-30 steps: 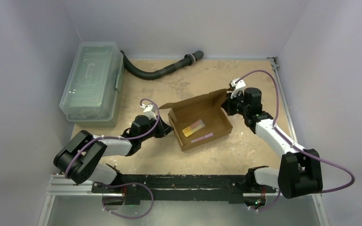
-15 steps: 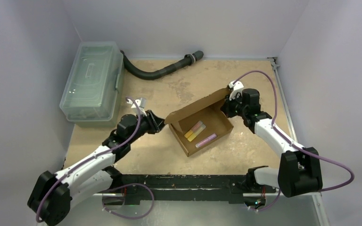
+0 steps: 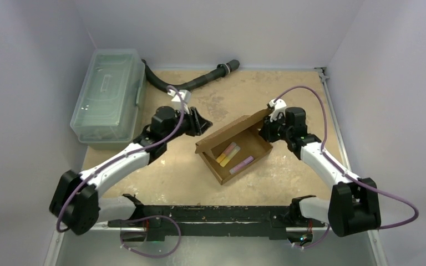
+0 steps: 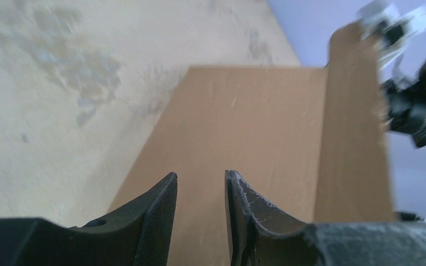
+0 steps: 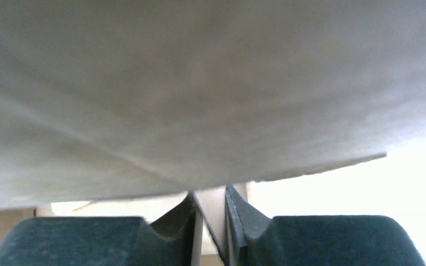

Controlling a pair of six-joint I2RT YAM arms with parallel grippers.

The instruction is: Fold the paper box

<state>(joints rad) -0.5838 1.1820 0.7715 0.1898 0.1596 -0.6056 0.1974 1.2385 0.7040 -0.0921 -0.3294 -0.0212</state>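
One paper box (image 3: 253, 145), L end effector (image 3: 204, 123) off edge

One paper box (image 3: 252, 145), one clear lidded bin (image 3: 108, 94), one black hose (image 3: 186, 84), two arms (image 3: 116, 166) (image 3: 321, 160), three small coloured sticks (image 3: 227, 153).

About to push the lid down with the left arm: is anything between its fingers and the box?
Nothing visible. The left fingers stand open close beside the raised lid of the box, with nothing between them. The bin and hose lie off behind.
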